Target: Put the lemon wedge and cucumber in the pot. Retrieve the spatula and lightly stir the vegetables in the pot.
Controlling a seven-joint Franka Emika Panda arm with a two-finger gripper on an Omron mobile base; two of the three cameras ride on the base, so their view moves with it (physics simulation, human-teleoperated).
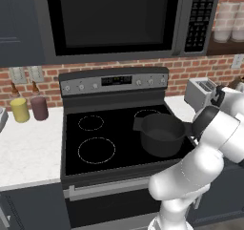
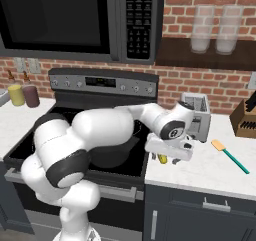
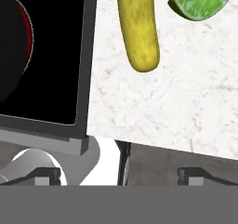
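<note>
Red brick is running along the back wall behind a black glass-top stove [image 1: 109, 138], and a pale marbled stone counter [image 2: 210, 167] is lying to the stove's right. On the stove's front right burner, a round, deep, dark grey-black cooking pot [image 1: 162, 133] with short flat side handles is sitting upright. The white arm is bending across the stove's front corner toward the counter, and its two-finger gripper [image 2: 169, 157] is hovering low over the counter's near left part, beside the stove's edge. Its jaws are standing fully apart and are holding nothing.

In the hand view, an elongated, slightly curved yellowish cucumber [image 3: 138, 28] is lying flat on the marbled surface just beside the stove's dark edge, and a small bright green lemon wedge [image 3: 203, 1] is lying near it, on the side away from the stove. Both pieces are resting on the counter, outside the pot.

Farther right on the counter, well apart from the gripper, a slim spatula [image 2: 229, 156] with a flat orange-tan blade and a thin teal-green handle is lying flat. A silver toaster [image 2: 196, 116] is standing at the back of the counter, behind the gripper.
</note>
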